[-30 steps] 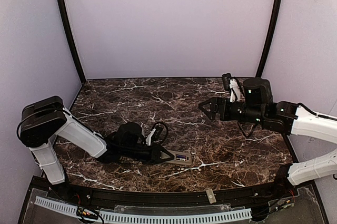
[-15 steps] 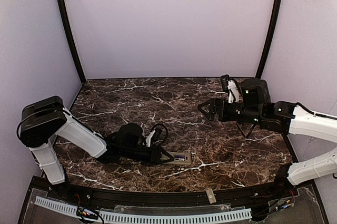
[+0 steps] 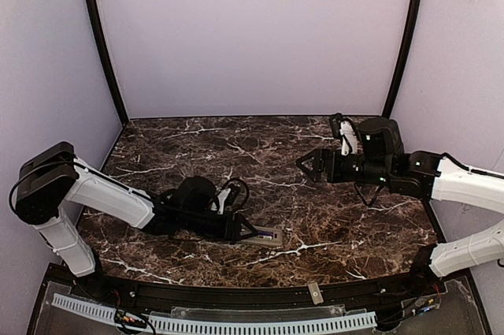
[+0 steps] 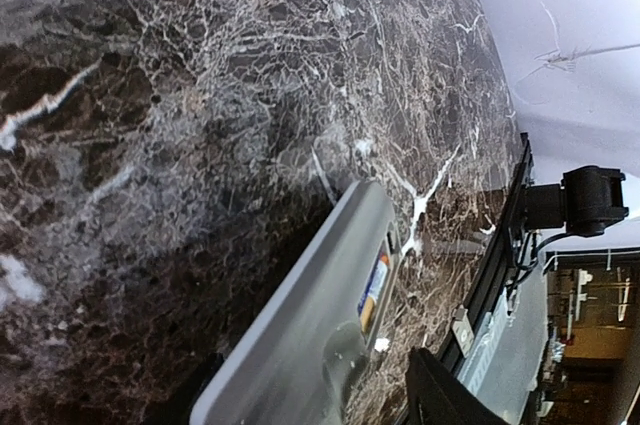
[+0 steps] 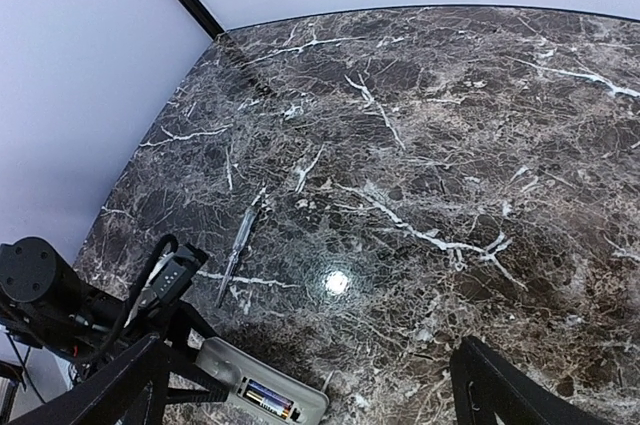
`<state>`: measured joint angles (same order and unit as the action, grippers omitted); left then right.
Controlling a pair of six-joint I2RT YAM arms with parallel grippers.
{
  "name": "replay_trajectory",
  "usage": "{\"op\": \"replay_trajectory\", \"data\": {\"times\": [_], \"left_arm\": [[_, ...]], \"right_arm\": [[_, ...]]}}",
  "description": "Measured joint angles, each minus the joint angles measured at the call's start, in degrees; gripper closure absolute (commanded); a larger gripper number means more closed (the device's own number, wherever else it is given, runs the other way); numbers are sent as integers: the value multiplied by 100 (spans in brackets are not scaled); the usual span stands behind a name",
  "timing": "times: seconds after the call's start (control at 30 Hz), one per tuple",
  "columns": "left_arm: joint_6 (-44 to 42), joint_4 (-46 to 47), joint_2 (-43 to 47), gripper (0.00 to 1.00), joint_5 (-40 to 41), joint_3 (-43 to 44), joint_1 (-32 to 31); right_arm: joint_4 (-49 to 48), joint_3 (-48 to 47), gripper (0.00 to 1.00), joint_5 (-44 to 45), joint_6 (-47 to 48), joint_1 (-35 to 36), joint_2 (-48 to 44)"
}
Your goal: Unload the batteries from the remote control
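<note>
The remote control [image 3: 270,236] lies grey back up near the front of the marble table, and its recess is uncovered. Batteries [image 5: 268,400] with blue and orange labels sit in that recess; one battery [image 4: 375,290] shows in the left wrist view. My left gripper [image 3: 246,230] is low at the remote's left end. Its jaws are open on either side of the remote [image 4: 300,335], with a gap at the right finger [image 4: 440,400]. My right gripper [image 3: 311,163] hovers open above the table's right half and holds nothing. From there the remote [image 5: 262,395] is seen below.
A small flat grey piece [image 3: 315,292] rests on the black front rail, just beyond the table's edge. Lilac walls and two black posts [image 3: 102,43] close in the back and sides. The left arm's cable loop [image 3: 235,193] sticks up behind its wrist.
The left gripper's jaws have spread apart around the remote's end, and the left arm's shoulder has swung left and lower. The right arm stayed in place, still open.
</note>
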<state>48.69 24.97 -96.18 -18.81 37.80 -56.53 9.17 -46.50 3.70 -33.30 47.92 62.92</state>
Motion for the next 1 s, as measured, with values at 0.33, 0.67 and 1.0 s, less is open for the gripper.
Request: {"op": "replay_trajectory", "data": {"times": [0.33,0.67,1.0], "left_arm": [[-719,-1246,551,35,706,225,0],[-1051,-1910,774,37,1078,289,0],[-1580,-3475,1268,41,2347,1027,0]], "right_arm": [[33,-31,3,-2,9,-4,50],[35,-31,3,-2,7,-7,52],[111,-31,3,2,9,-31,52]]}}
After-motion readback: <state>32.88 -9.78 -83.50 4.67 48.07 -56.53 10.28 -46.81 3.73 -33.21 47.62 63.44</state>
